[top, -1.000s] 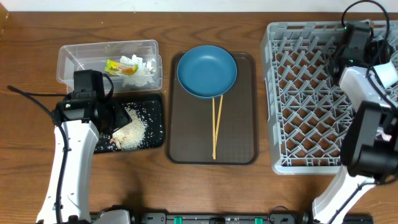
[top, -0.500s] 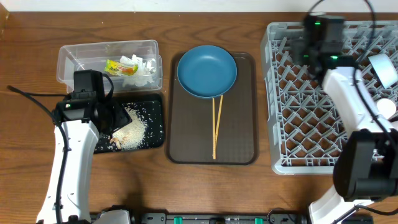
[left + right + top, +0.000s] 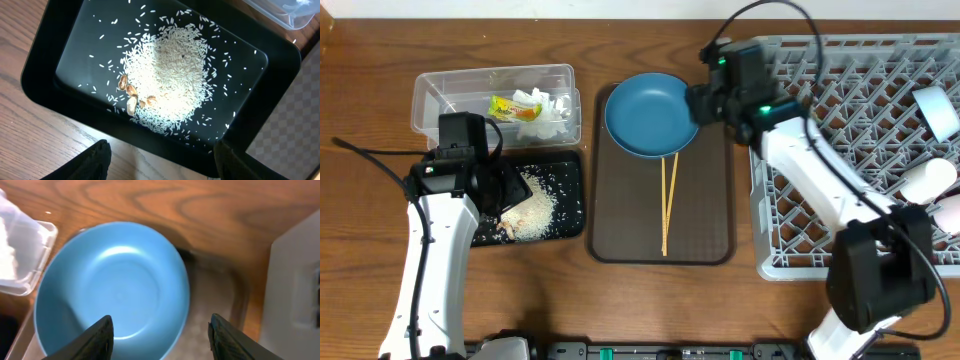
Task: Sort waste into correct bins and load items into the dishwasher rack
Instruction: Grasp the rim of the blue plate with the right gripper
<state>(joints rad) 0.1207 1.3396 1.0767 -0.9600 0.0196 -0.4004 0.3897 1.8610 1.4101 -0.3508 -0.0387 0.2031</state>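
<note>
The round dark-blue plate point(image 3: 652, 114) lies at the far end of the brown serving tray point(image 3: 700, 220), with the wooden chopsticks point(image 3: 668, 204) below it. My right gripper point(image 3: 698, 104) hangs open and empty over the plate's right edge; the plate fills the right wrist view point(image 3: 112, 290) between the fingers point(image 3: 160, 339). My left gripper point(image 3: 160, 162) is open and empty over the near edge of the black tray point(image 3: 75, 102), which holds the rice scraps point(image 3: 172, 87) point(image 3: 530, 212). The clear box point(image 3: 430, 95) holds the tissue paper point(image 3: 552, 110) and the snack wrapper point(image 3: 512, 107).
The light-grey dishwasher rack point(image 3: 820, 150) fills the right side, its edge showing in the right wrist view point(image 3: 295, 280). A white-inside bowl point(image 3: 942, 108), a pale cup point(image 3: 926, 182) and a pink cup point(image 3: 952, 212) lie at its right edge.
My right arm has swung left from the rack's far right corner to over the blue plate's right edge. The left arm has not moved.
</note>
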